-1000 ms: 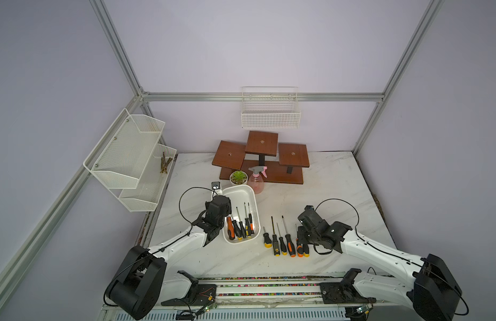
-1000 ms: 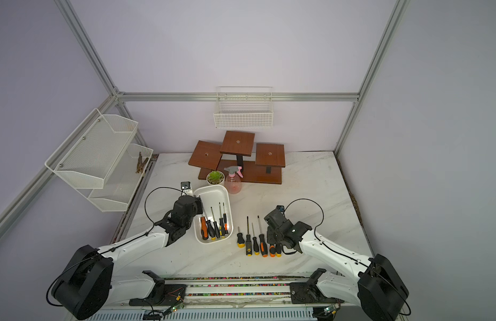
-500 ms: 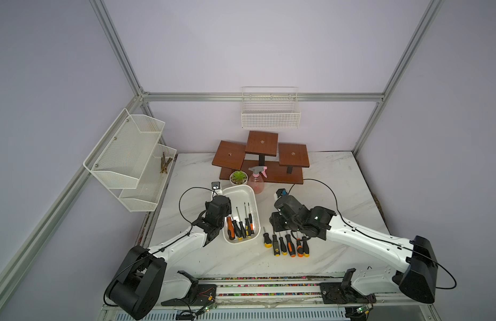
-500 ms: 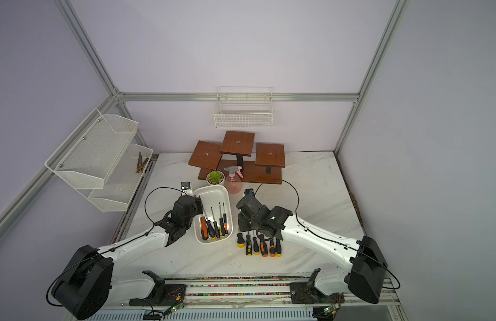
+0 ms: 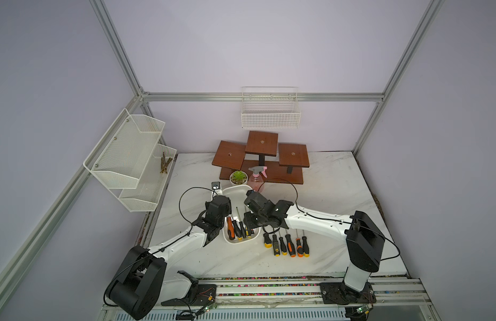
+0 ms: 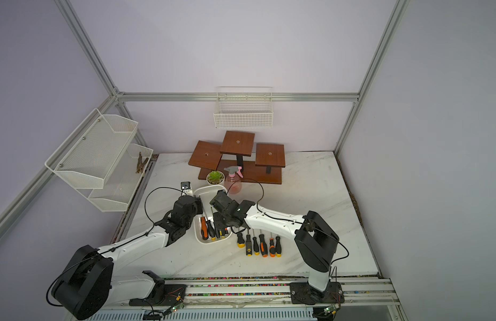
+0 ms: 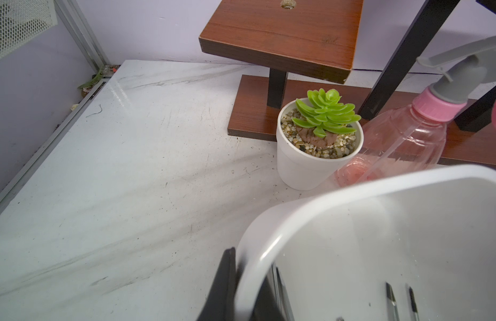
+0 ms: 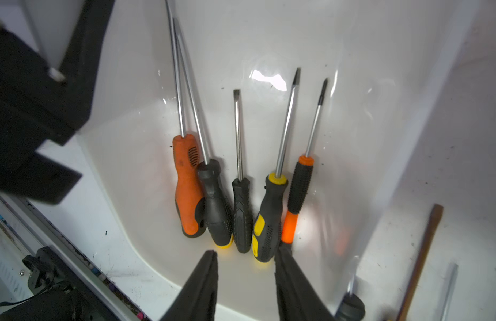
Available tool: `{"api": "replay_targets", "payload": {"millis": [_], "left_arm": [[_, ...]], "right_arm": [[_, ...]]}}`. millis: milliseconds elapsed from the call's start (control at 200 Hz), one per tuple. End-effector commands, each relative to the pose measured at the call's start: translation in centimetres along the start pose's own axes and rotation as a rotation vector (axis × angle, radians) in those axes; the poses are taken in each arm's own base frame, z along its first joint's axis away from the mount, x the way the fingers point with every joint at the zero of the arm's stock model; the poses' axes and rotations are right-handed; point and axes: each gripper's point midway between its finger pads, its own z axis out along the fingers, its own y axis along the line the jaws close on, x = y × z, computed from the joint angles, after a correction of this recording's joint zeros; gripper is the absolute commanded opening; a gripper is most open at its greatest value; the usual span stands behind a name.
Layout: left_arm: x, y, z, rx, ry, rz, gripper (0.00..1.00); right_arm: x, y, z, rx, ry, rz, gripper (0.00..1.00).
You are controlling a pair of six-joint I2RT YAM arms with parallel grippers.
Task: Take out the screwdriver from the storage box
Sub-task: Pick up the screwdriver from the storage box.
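The white storage box (image 5: 239, 191) (image 6: 206, 191) lies mid-table with several screwdrivers (image 5: 237, 226) at its near end. My left gripper (image 5: 224, 207) (image 7: 245, 266) is shut on the box's left rim (image 7: 352, 191), one finger outside and one inside. My right gripper (image 5: 250, 222) (image 6: 220, 222) (image 8: 245, 253) hangs open over the near end, holding nothing. Its fingertips sit just behind the handle butts. The handles run orange (image 8: 187, 183), black (image 8: 216, 200), small black (image 8: 242, 214), black-yellow (image 8: 269, 216) and slim black-orange (image 8: 298, 189).
Several more screwdrivers (image 5: 287, 244) (image 6: 259, 244) lie in a row on the table right of the box. A potted succulent (image 5: 238, 178) (image 7: 319, 144) and a pink spray bottle (image 5: 256, 179) stand at the box's far end, before a wooden stand (image 5: 262, 155). Mesh baskets (image 5: 130, 155) hang at left.
My right arm has swung left from the row of screwdrivers on the table to above the box, its jaws spreading wider. The left gripper has not moved.
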Motion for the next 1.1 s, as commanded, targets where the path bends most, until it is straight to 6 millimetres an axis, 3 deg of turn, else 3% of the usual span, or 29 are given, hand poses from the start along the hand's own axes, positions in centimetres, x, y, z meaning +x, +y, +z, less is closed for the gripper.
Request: {"api": "replay_targets", "payload": {"millis": [0,360,1095], "left_arm": [[-2.5,-0.8,-0.3,0.022,-0.055,-0.01,0.0],[-2.5,-0.8,-0.3,0.023,-0.057,-0.012,0.0],[-2.4,-0.7,-0.4,0.021,-0.059,-0.013,0.0]], "right_arm": [[-1.0,1.5,0.8,-0.048,-0.023,-0.009,0.4],[-0.4,-0.6,4.1,0.04,0.011,0.017,0.4],[0.3,-3.7,7.8,0.065,0.056,0.09,0.37]]}}
